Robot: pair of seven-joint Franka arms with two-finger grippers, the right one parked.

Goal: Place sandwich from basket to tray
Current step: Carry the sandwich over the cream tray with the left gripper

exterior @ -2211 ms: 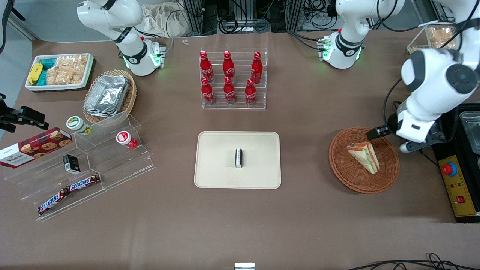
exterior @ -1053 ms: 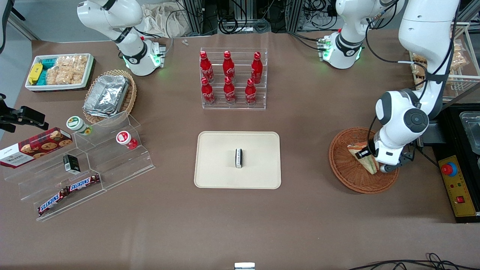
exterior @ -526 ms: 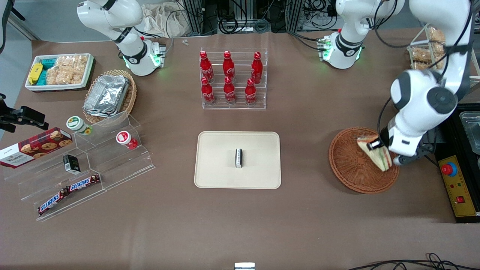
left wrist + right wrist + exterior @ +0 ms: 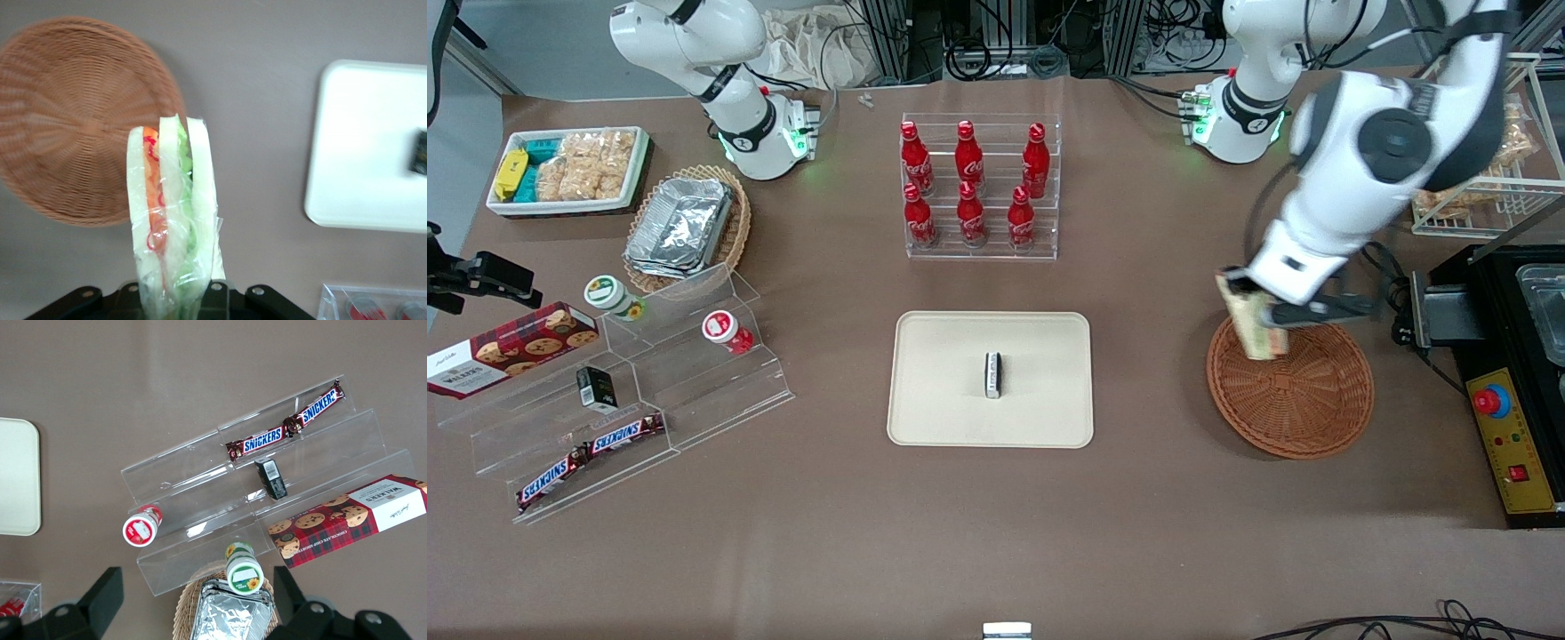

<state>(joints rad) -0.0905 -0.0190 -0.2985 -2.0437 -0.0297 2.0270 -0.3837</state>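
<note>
1. About as near the front edge of the desk as the basket, the tray (image 4: 990, 379) lies flat at the desk's middle, a small black-and-white block (image 4: 992, 374) on its centre.
2. Toward the working arm's end, the basket (image 4: 1289, 391) sits with nothing in it, near that end's edge.
3. Above the basket's rim on the tray's side, my gripper (image 4: 1258, 307) is clamped on the sandwich (image 4: 1252, 325), which hangs clear of the wicker; the wrist camera shows the wrapped wedge (image 4: 175, 220) pinched at its broad end, its long axis pointing straight away from my fingers.
4. The relation that counts: the tray lies sideways from my load toward the parked arm's end, well apart, with bare desk between.
5. My judgement: the carry needs a level sweep, then a drop beside the block, not onto it.
6. Farthest back, a rack of red bottles (image 4: 980, 187) stands toward the rear edge.
</note>
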